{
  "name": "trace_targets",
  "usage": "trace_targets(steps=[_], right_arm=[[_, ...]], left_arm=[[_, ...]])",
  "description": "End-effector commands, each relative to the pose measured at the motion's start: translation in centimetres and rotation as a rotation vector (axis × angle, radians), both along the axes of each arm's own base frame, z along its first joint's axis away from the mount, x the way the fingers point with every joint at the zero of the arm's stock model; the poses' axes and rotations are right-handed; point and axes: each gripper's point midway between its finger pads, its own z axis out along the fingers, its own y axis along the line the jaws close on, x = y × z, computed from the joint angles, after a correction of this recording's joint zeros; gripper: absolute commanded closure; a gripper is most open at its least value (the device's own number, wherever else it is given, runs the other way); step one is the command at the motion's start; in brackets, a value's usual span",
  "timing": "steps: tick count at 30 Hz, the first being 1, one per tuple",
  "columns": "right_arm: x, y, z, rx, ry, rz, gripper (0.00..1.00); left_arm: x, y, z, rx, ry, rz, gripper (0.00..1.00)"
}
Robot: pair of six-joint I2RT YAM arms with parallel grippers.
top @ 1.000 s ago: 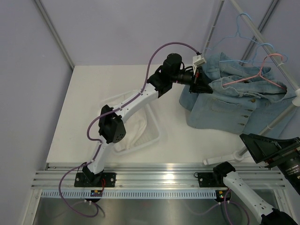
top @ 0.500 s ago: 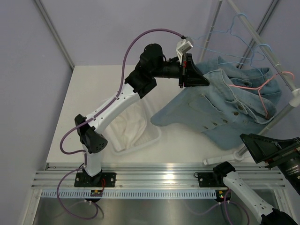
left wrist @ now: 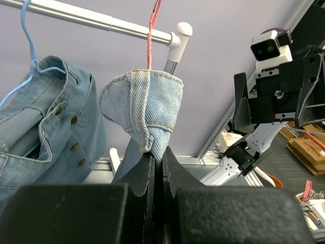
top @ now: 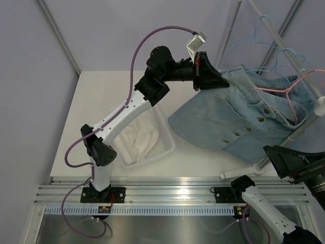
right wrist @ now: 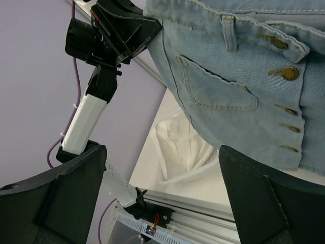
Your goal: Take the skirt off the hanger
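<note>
The light-blue denim skirt hangs spread out from a pink hanger on the rack rail at the right. My left gripper is raised high and is shut on the skirt's upper edge. In the left wrist view a folded denim edge is pinched between the shut fingers, under the pink hanger's hook. My right gripper stays high at the near right, open and holding nothing. In its own view the skirt hangs above the wide-apart fingers.
A white basket holding white cloth sits on the table under the left arm. Blue wire hangers hang on the slanted rail. The rack's white pole and foot stand near the right arm.
The left arm has lifted and pulled the skirt's edge up and to the left. The skirt has stretched out flatter, and the pink hanger has tilted toward the rail's end. The right arm has not moved.
</note>
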Motion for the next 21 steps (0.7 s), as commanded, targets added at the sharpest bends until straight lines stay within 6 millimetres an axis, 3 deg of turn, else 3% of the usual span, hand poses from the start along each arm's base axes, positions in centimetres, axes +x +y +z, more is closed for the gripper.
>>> trace_targets(steps=[1,8,14,18,20,21], right_arm=[[0.0,-0.4,0.1,-0.016,-0.01,-0.017,0.0],[-0.2,-0.8,0.2,-0.022,-0.012,-0.026,0.0],[0.4,-0.6,0.1,-0.034,-0.008,-0.033,0.0],[1.9,0.4,0.6,-0.053,-0.007,-0.019,0.01],[3.4,1.3,0.9,-0.087,0.002,-0.005,0.0],[4.2,1.7,1.4,-0.093,-0.007,-0.002,0.01]], left_arm=[[-1.8,2.5,7.8,-0.208,-0.104,0.021,1.0],[-0.5,5.4,9.6,-0.255,-0.103,0.06,1.0],[-0.1,7.9,10.0,-0.253,-0.101,0.094,1.0],[-0.1,9.0,9.3,-0.194,-0.052,0.141,1.0],[0.3,9.3,7.8,-0.158,-0.031,0.176,1.0],[-0.8,10.5,8.6,-0.17,-0.04,0.193,1.0]])
